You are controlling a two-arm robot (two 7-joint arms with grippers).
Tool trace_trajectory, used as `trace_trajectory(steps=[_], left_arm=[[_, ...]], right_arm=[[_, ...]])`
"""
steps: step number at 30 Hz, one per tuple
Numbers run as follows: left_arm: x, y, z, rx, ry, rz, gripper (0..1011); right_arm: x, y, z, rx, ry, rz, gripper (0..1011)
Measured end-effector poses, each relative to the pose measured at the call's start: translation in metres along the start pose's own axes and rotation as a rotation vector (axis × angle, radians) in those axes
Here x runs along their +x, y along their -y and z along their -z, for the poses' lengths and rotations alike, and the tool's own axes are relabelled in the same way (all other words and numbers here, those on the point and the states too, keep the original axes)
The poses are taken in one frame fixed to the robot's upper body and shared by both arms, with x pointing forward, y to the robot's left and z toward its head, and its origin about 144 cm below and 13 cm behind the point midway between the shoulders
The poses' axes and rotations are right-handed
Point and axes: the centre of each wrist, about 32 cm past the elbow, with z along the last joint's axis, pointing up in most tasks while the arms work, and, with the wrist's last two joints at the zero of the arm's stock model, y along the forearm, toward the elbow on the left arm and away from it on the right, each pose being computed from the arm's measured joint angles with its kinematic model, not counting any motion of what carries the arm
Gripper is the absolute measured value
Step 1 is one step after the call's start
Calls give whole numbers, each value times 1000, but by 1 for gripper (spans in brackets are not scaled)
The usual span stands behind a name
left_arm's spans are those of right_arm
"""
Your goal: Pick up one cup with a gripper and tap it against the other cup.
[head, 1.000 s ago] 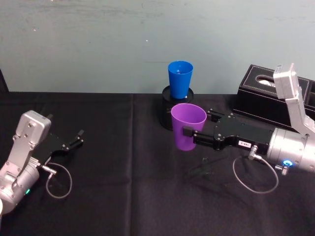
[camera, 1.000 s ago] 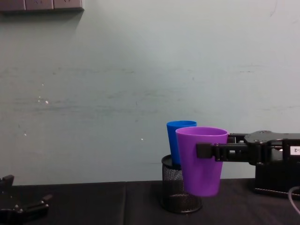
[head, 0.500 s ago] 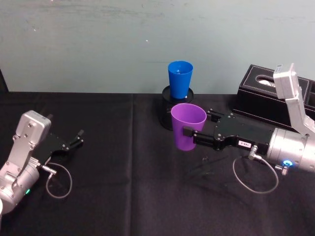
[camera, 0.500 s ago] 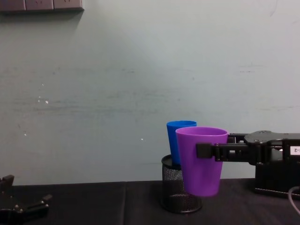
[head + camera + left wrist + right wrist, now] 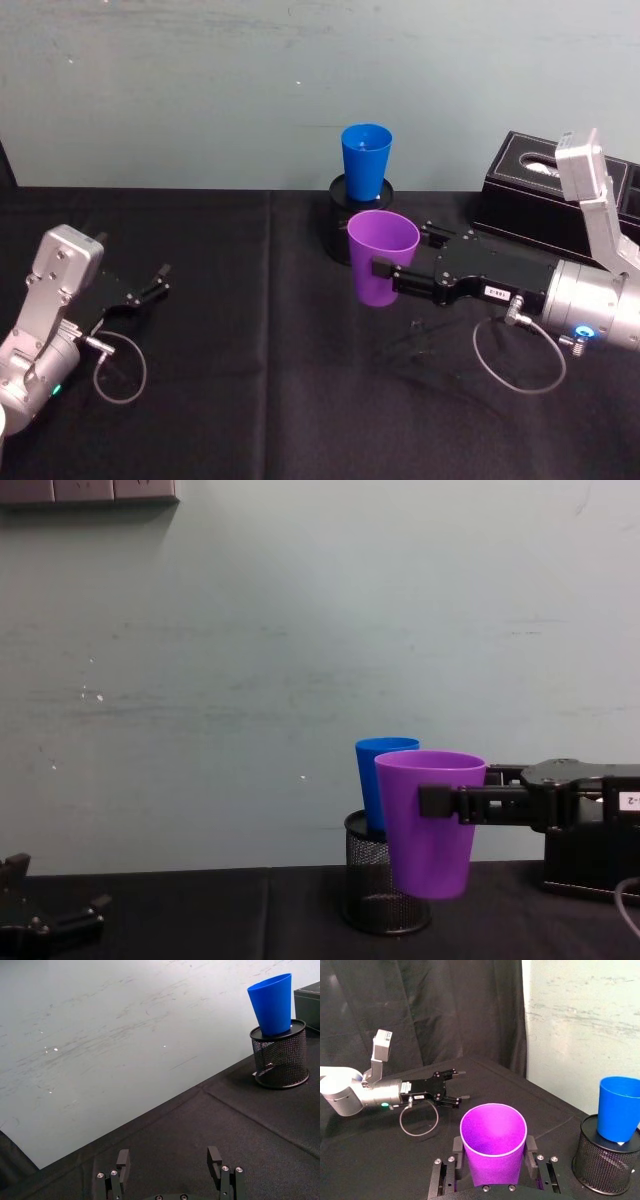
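Purple plastic cup [image 5: 381, 248], smooth and tapered, hangs upright in the air just above a black tablecloth [image 5: 280, 400], mouth open to the top. The right gripper [image 5: 400, 265], a slim black two-finger claw on a silver wrist with a blue glowing ring, reaches in from the right side and grasps the cup. Its fingers [image 5: 457, 1149] press on opposite sides of the cup wall, a little below the rim.

Just behind the purple cup, towards the wall, a black mesh pot [image 5: 338, 225] stands on the cloth. A bright blue cup [image 5: 366, 160] sits upright on top of it, with its whole body above the upturned pot. The two cups are near each other but apart. From the chest camera the purple cup stands in front of the blue one and covers its right side, with the purple rim slightly lower than the blue rim. From the right wrist camera a clear gap shows between them.

At the far left of the table the left gripper [image 5: 160, 280] rests low over the cloth, well apart from both cups. Its fingers are spread wide with nothing between them.

A black box [image 5: 520, 200] sits at the back right of the table, beyond the right arm. A pale, scuffed wall [image 5: 200, 80] rises behind the table.
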Motion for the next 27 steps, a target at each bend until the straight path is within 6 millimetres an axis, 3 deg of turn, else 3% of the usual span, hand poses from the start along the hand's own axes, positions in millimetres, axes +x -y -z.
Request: trace_trajectory(steps=[17,27], left_arm=[[0,0,0,0,0,0,1011],[0,0,0,0,0,0,1011]], right_arm=[[-1,0,1,4,7,-3,721],[-3,2,28,-3,18,-14,721]])
